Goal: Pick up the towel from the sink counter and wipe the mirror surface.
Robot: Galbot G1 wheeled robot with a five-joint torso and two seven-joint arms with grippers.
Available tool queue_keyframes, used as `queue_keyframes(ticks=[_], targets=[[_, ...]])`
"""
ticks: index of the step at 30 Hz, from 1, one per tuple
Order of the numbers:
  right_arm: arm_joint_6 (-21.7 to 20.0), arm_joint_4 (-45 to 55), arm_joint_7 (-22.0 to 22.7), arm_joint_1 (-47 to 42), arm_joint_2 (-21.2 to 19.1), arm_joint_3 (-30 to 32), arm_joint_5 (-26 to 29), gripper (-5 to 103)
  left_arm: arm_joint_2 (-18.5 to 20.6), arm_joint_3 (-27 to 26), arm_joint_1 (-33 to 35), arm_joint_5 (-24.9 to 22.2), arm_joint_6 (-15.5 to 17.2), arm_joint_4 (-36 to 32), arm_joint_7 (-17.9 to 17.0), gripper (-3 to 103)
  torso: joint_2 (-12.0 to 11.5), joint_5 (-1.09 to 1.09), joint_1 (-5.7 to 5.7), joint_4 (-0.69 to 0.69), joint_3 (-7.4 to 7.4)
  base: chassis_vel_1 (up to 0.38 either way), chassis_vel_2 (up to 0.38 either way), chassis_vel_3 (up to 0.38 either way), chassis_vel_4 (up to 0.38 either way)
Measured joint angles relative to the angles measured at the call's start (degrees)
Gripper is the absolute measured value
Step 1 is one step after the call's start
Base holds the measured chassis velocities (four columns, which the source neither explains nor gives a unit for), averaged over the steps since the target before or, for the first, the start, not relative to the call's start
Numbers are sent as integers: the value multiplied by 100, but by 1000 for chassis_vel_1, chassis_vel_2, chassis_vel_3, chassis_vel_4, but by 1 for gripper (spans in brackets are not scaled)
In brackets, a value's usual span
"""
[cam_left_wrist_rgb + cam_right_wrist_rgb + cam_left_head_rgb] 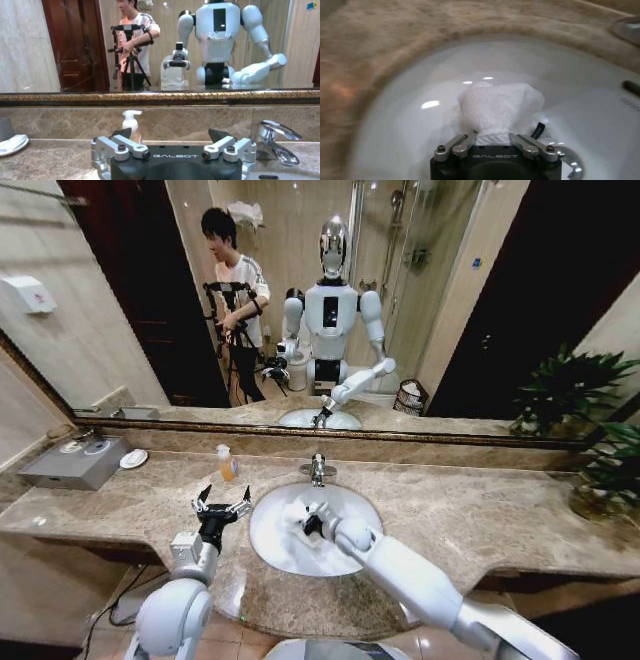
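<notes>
Right gripper (492,138) clamps the towel (499,107) between its fingers over the basin (275,545); left gripper (222,504) hovers spread wide, empty, near the soap bottle (227,463).

The basin (270,555) sits in the worktop (470,510), with the faucet (317,469) behind it and the mirror (420,300) behind that. The towel (297,513) lies in the basin, clamped in the right tool (308,520). The left tool (221,505) hangs over the worktop left of the basin, a bottle (227,463) behind it.
</notes>
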Motion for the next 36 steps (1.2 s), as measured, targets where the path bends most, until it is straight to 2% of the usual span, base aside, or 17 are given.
queue_keyframes(ticks=[6, 9, 17, 26, 36], targets=[[-87, 150, 36, 45, -46, -121, 95, 12, 0, 0, 0, 0, 0, 0, 0, 100, 0, -1, 0, 0, 0, 0, 0, 0, 0], [-13, -108, 146, 224, 104, 1, 110, 12, 1, 0, 0, 0, 0, 0, 0, 100, 0, -1, 0, 2, 0, 0, 0, 0, 0], [-2, -140, 294, 318, 143, 55, 252, 12, 0, 0, 0, 0, 0, 0, 0, 100, 0, 0, 0, 0, 0, 0, 0, 0, 0], [104, -334, 267, 305, 206, 143, 121, 12, 0, 0, 0, 0, 0, 0, 0, 100, 0, 0, 1, 0, 0, 0, 0, 0, 0], [10, 83, 161, 53, 69, -130, 94, 12, 0, 0, 0, 0, 0, 0, 0, 100, 0, 0, 1, 1, 0, 0, 0, 0, 0]])
